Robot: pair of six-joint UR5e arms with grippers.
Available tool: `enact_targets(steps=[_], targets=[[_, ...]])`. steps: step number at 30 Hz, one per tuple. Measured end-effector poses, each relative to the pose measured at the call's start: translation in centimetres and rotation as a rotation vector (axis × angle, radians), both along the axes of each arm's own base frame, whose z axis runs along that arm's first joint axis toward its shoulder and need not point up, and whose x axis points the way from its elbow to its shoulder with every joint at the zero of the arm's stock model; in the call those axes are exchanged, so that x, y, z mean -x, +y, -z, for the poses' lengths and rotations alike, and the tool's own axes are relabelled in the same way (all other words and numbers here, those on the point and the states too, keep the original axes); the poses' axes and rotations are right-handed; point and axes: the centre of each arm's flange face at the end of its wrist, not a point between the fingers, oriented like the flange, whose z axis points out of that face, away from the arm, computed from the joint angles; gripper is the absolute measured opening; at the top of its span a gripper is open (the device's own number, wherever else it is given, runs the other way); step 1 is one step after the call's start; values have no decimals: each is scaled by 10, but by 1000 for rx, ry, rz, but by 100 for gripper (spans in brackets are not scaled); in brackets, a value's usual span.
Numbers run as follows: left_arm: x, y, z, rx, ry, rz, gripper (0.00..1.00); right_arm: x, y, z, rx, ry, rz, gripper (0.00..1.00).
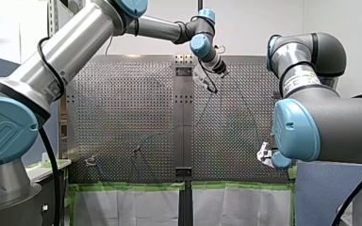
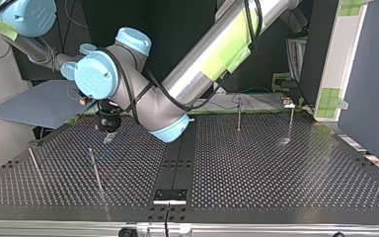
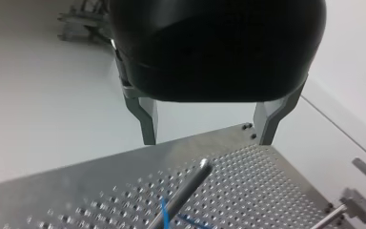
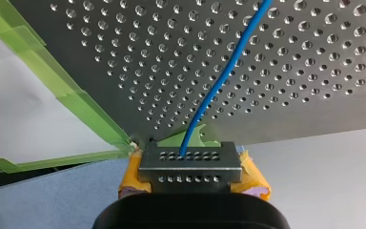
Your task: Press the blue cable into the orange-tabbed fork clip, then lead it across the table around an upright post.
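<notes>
The blue cable (image 4: pixel 219 90) runs from my right gripper (image 4: pixel 189 153) out over the perforated plate. That gripper is shut on the cable's end, with yellow pads (image 4: pixel 252 179) showing at its sides. In the front view my right gripper (image 1: pixel 264 154) sits at the table's right edge. My left gripper (image 3: pixel 207 140) is open, its grey metal fingers (image 3: pixel 145 119) spread above an upright post (image 3: pixel 190 183), and a bit of blue cable (image 3: pixel 164 212) lies at the post's foot. In the front view my left gripper (image 1: pixel 208 77) hangs over the far middle of the table.
Several thin upright posts stand on the table: one (image 2: pixel 96 168) under my left gripper (image 2: pixel 108 133), one (image 2: pixel 34 165) further left in the top view, two (image 2: pixel 239 113) at its far right. A small clip (image 2: pixel 288 104) tops the rightmost. Green tape (image 4: pixel 76 105) lines the plate's edge.
</notes>
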Motion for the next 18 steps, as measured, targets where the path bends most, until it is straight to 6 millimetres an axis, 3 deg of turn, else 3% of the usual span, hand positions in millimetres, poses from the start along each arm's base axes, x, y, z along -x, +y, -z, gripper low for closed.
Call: enact_targets(steps=[7, 18], targets=[[20, 2, -18, -57, -35, -14, 100, 0, 1, 0, -5, 4, -1, 0], [11, -1, -23, -104, -132, 16, 100, 0, 1, 0, -9, 5, -1, 0]])
